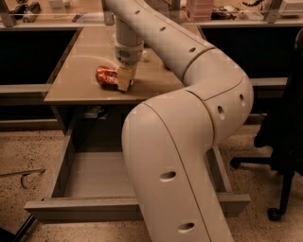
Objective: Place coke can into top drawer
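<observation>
Coke can [106, 75]: lay on its side near the surface's [66, 87] front edge, left of centre.
End effector [125, 79]: pressed at the can's right end; whether it gripped could not be told.
Risk: a weak hold on the dented body could have let the can roll off the front edge.
Hidden: the arm [189, 142] covered the right half of the top drawer [94, 177].

A tan tabletop [71, 85] fills the middle of the view, and the gripper [124, 81] is low near its front edge. Dark recesses flank it left and right. Along the back runs a ledge with clutter: a pinkish stack [201, 8] to the right and dark, unclear items [26, 10] at far left. A black office chair [284, 142] stands on the speckled floor [28, 146] at right. A thin bent wire or cable [23, 175] lies on the floor at left.
</observation>
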You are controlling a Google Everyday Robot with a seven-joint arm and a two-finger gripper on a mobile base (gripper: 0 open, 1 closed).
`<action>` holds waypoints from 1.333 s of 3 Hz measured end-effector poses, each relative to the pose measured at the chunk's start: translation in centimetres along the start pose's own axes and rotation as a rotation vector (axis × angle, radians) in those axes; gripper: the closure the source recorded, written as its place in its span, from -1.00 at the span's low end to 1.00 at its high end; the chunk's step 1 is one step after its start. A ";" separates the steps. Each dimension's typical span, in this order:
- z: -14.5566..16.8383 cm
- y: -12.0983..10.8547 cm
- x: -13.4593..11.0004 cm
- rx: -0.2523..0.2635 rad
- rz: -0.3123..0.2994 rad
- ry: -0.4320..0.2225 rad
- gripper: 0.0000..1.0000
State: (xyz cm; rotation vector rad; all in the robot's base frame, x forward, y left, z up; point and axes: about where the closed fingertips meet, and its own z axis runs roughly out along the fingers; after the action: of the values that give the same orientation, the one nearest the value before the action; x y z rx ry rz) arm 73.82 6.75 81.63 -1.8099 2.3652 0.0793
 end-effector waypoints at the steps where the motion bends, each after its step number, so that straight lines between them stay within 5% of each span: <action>1: -2.5 -0.8 1.9 0.093 0.090 -0.050 1.00; 2: -4.9 -0.3 0.9 0.174 0.127 -0.103 1.00; 4: -6.1 0.4 1.4 0.188 0.136 -0.111 1.00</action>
State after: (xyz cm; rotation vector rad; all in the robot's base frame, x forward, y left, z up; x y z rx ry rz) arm 72.52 4.69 87.39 -1.5201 2.3291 -0.0258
